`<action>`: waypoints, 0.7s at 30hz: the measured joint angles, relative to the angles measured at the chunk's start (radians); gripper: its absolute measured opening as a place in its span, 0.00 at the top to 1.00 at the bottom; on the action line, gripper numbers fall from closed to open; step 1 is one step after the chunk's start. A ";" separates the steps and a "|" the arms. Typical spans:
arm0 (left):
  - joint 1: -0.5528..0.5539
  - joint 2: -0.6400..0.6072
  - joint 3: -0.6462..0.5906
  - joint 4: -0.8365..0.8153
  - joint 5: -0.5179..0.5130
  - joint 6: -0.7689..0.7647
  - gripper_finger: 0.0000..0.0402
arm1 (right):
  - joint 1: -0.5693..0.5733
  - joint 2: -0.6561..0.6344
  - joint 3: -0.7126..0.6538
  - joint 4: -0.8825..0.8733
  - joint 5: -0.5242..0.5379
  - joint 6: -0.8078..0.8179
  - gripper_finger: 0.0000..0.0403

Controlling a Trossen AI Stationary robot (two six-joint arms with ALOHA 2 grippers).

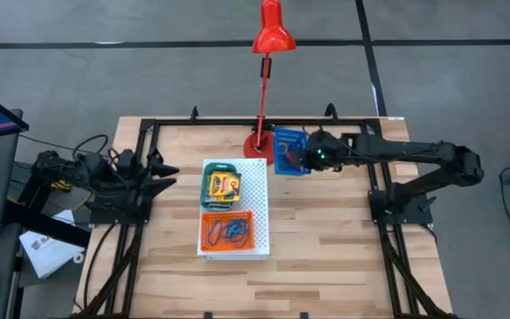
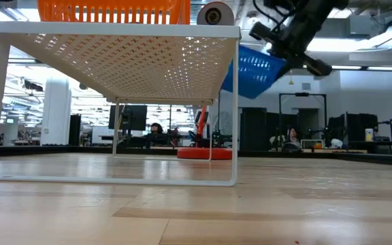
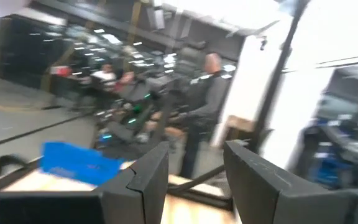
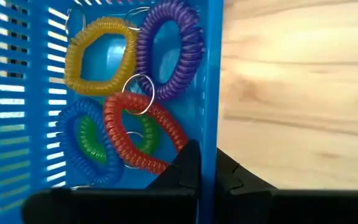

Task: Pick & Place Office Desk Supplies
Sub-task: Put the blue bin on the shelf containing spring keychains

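The right pincer [image 4: 207,168], clenched on the blue bin's [image 4: 211,74] wall with coiled loops [image 4: 135,118] inside, seemingly lifts it off the bench [image 1: 326,230]; next comes a level carry

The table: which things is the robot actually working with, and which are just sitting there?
In the job: blue bin held by the right gripper, coil loops inside, green bin, orange bin, white perforated board the bins stand on.
Just there: red lamp.

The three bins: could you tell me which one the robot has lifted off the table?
The blue bin, gripped by its wall in the right gripper; the green bin and orange bin rest on the white board.
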 joint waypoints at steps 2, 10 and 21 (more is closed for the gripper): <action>0.000 -0.021 0.001 -0.001 0.064 -0.009 0.63 | 0.043 0.013 0.020 -0.011 0.032 0.040 1.00; 0.000 -0.128 0.001 -0.076 0.220 -0.051 0.63 | 0.213 0.131 0.203 -0.130 0.108 0.218 1.00; 0.000 -0.354 0.008 -0.187 0.288 -0.045 0.63 | 0.287 0.342 0.533 -0.355 0.160 0.323 1.00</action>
